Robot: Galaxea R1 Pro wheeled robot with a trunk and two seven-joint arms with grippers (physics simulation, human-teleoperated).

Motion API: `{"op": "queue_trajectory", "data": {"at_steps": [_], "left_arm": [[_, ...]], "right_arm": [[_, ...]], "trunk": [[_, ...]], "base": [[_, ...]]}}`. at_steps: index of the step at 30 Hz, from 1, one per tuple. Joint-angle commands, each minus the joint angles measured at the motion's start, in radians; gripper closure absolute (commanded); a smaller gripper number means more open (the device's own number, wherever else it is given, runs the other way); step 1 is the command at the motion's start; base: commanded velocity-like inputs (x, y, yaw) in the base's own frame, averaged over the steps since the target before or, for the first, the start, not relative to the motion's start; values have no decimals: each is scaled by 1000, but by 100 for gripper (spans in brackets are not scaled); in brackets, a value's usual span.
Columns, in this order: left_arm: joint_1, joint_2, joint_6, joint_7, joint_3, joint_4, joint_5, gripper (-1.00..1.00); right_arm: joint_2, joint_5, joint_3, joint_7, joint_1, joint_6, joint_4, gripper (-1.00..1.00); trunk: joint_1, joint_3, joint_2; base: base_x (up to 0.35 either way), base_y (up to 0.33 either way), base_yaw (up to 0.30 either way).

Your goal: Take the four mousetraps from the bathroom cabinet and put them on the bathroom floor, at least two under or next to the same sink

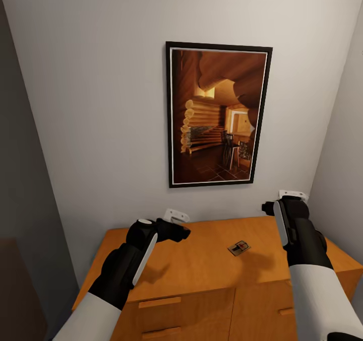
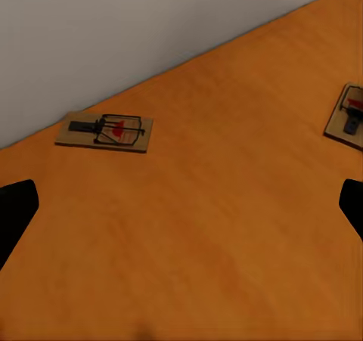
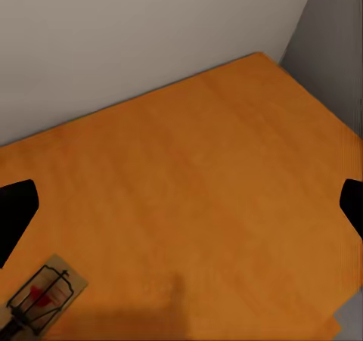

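The orange-brown wooden cabinet [image 1: 201,265] carries tan mousetraps [image 2: 106,131] with black wire and red marks, beneath a pale grey wall [image 1: 91,104] and a black-framed picture [image 1: 218,114] of an amber log interior.

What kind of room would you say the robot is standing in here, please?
Probably a narrow indoor corner or alcove: plain grey walls close in around an orange-brown wooden cabinet, with a framed log-cabin picture above.

No readable text, labels or numbers.

bare cabinet top [image 1: 201,260], wall [image 1: 101,129] seemingly close behind
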Motion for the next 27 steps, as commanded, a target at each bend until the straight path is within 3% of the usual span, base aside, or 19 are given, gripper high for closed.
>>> {"op": "queue_trajectory", "data": {"at_steps": [1, 10, 27], "left_arm": [[-1, 0, 4, -6, 0, 0, -6, -100], [-1, 0, 3, -6, -2, 2, -6, -100], [-1, 0, -1, -12, -3, 1, -6, -100]], "right_arm": [[-2, 5, -2, 2, -1, 5, -1, -100], [-7, 12, -10, -1, -1, 5, -5, -100], [-11, 19, -11, -2, -1, 5, -5, -100]], "trunk": [[0, -1, -1], [0, 6, -1], [0, 20, -1]], "base": [[0, 0, -49], [0, 0, -151], [0, 0, -238]]}}
